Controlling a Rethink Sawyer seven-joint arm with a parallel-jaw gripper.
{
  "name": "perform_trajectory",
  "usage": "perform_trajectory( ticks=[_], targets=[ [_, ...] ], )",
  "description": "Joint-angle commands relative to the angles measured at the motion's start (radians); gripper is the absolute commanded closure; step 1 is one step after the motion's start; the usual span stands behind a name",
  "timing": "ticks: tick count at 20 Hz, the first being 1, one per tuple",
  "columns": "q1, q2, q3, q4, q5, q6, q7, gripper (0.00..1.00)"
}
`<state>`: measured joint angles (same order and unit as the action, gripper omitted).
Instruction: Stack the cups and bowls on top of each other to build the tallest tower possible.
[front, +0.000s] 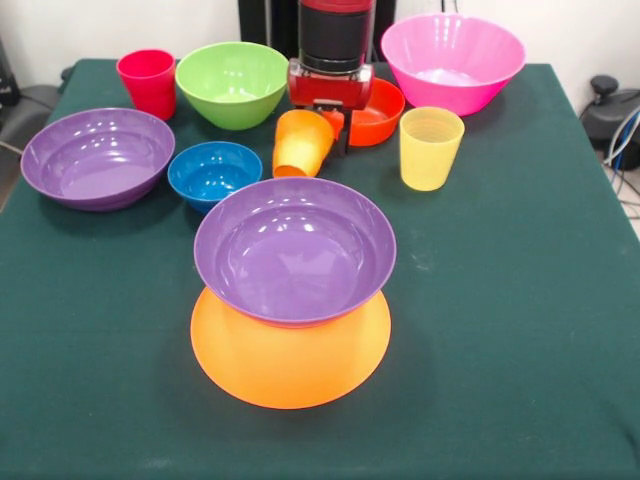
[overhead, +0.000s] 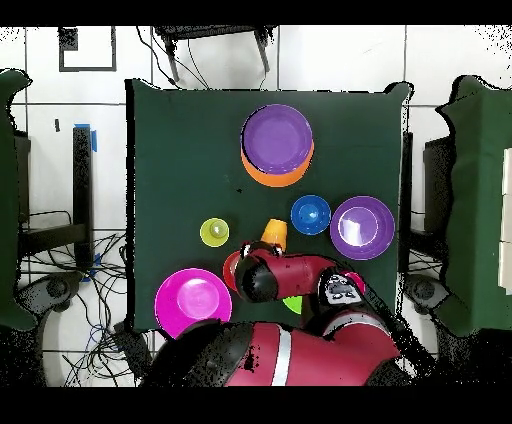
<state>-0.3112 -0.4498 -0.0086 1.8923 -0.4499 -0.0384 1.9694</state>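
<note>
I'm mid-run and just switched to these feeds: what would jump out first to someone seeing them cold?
First, the started tower at the table's front centre: a purple bowl sitting upright on an upside-down yellow-orange bowl. Next, the red end effector low at the back, with the tilted orange cup at it. The big pink bowl stands out at the back right in the front view.

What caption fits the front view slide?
Gripper at a tilted orange cup, behind a purple bowl stacked on an upturned orange bowl.
</note>
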Motion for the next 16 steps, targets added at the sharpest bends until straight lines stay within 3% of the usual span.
perform_trajectory(
  ticks=[1, 8, 16],
  targets=[
    [0.007, 0.039, 0.032, -0.016, -0.073, -0.066, 0.058, 0.00],
    [0.014, -0.028, 0.034, -0.055, -0.080, 0.055, 0.000, 0.00],
    [0.043, -0.067, -0.020, -0.068, -0.074, 0.087, -0.008, 0.00]
  ],
)
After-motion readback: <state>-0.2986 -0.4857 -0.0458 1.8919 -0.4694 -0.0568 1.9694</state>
